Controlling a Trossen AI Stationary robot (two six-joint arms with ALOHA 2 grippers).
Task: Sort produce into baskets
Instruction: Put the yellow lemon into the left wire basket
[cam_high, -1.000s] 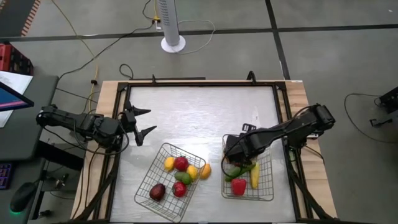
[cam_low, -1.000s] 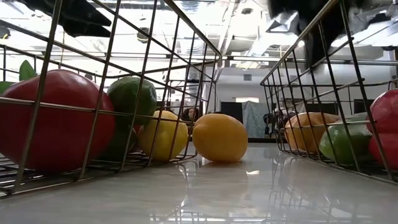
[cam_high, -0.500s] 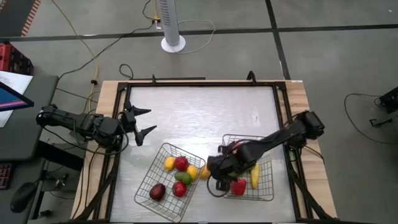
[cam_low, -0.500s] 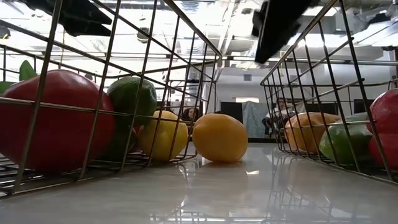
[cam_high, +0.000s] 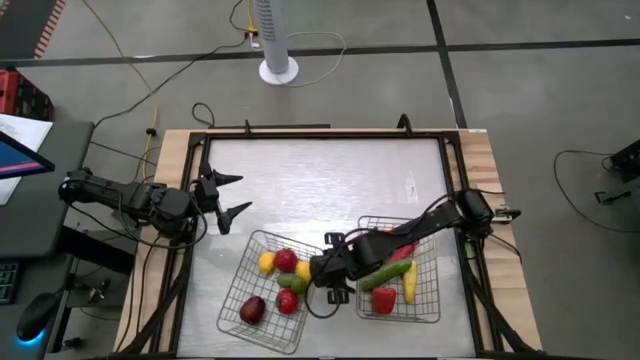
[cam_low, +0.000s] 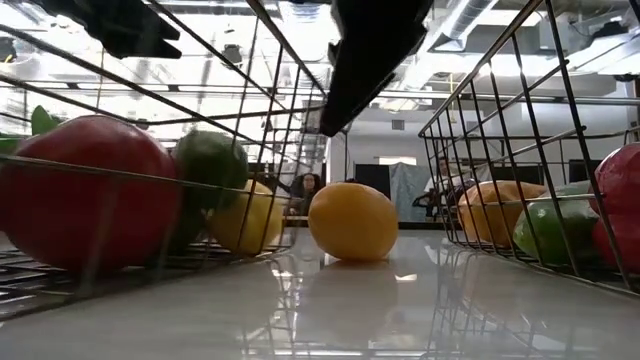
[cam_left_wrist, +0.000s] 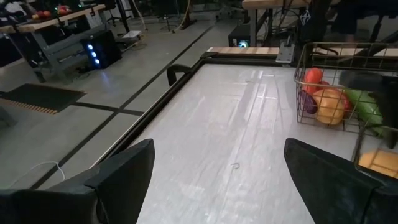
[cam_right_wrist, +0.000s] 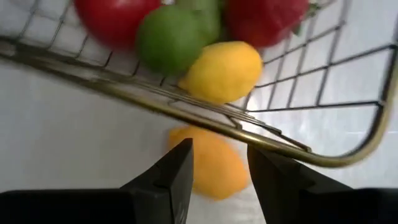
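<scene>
High: your right gripper (cam_high: 322, 272) sits between two baskets, left basket (cam_high: 232, 305) at its 9 o'clock, right basket (cam_high: 432, 300) at 3 | Right wrist: fingers parted over the orange fruit (cam_right_wrist: 208, 163) on the surface | Low: fruit outside both | Left gripper (cam_high: 232, 196) open, 10 o'clock.

2 baskets (cam_high: 262, 300) side by side, lemon (cam_low: 352, 221) on table (cam_high: 320, 180) between them, right gripper (cam_right_wrist: 216, 163) directly above it
</scene>
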